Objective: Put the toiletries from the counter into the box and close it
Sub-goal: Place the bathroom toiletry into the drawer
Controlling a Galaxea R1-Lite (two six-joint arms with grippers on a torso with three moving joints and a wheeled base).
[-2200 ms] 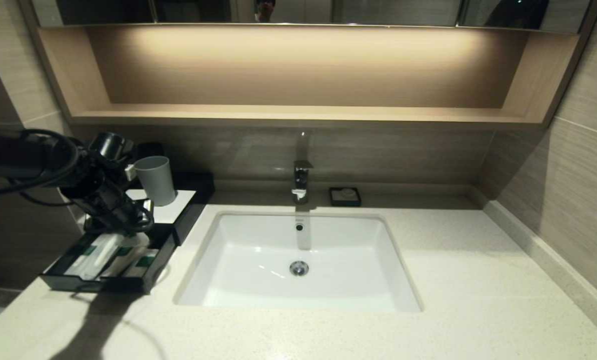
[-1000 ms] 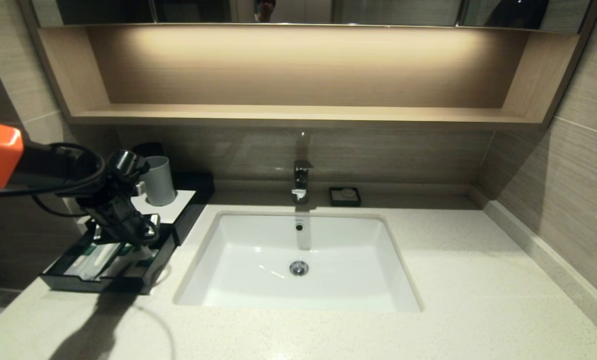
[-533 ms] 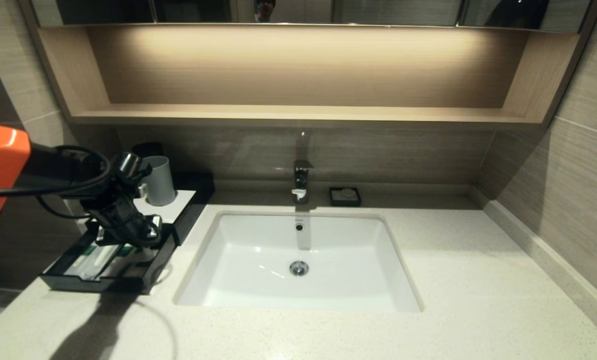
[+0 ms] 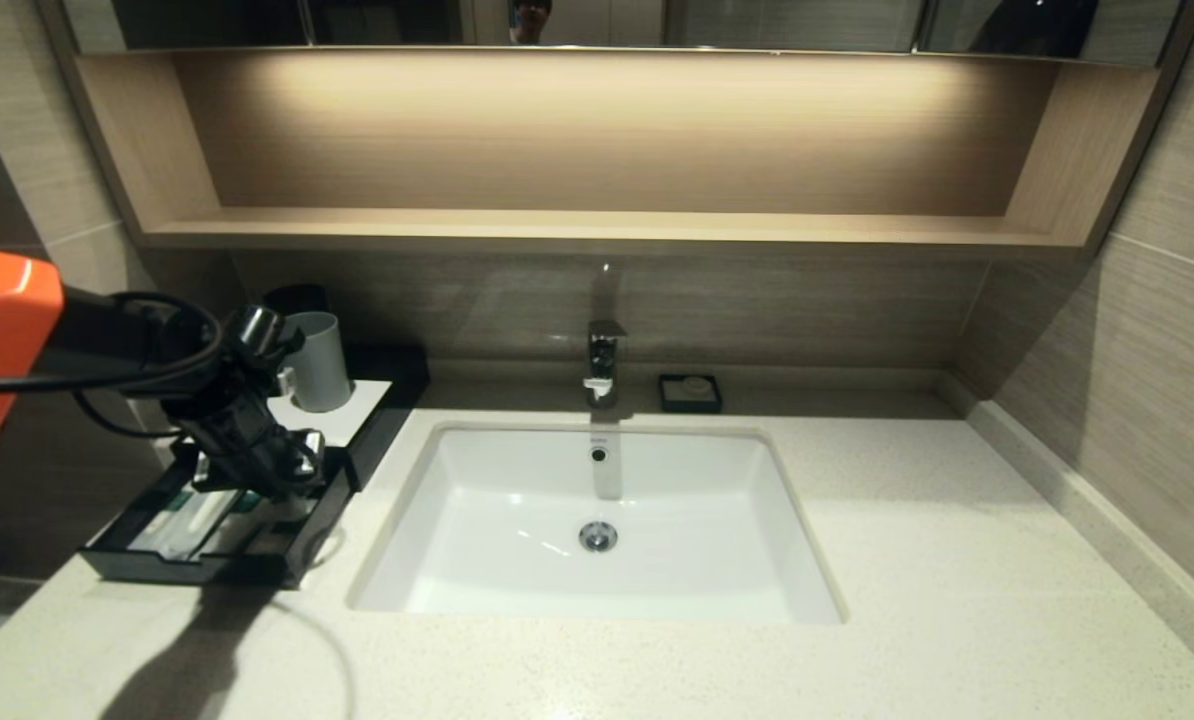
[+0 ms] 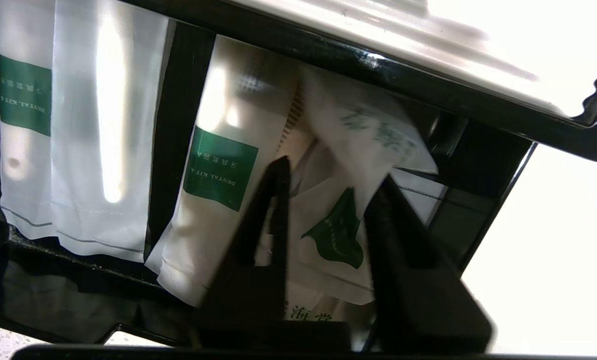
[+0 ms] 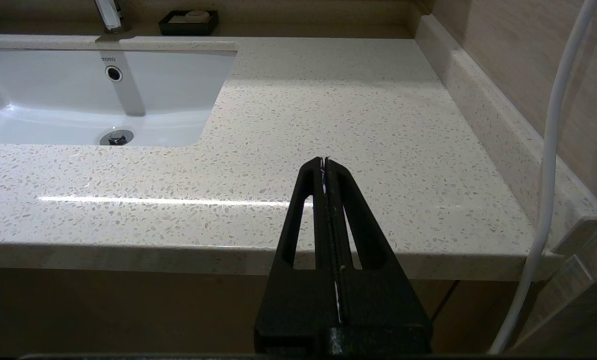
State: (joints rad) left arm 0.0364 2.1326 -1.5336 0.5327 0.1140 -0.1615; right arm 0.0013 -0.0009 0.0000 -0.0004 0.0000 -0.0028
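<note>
At the left of the head view, the left gripper (image 4: 292, 478) hangs over the box (image 4: 332, 425)'s pulled-out drawer (image 4: 192, 568), fingers spread around the white sachet (image 5: 338, 235). Two toothbrush packets (image 5: 218, 185) lie beside it in the drawer. The right gripper (image 6: 325, 162), fingers pressed together, hovers before the counter (image 6: 353, 125)'s front edge.

The left arm reached in from the left side, its wrist angled downward, and the left pincer (image 5: 331, 180) hung with its two dark fingers (image 5: 273, 200) spread apart. The right pincer (image 6: 324, 161) hovered idle on the right, fingers pressed together.
</note>
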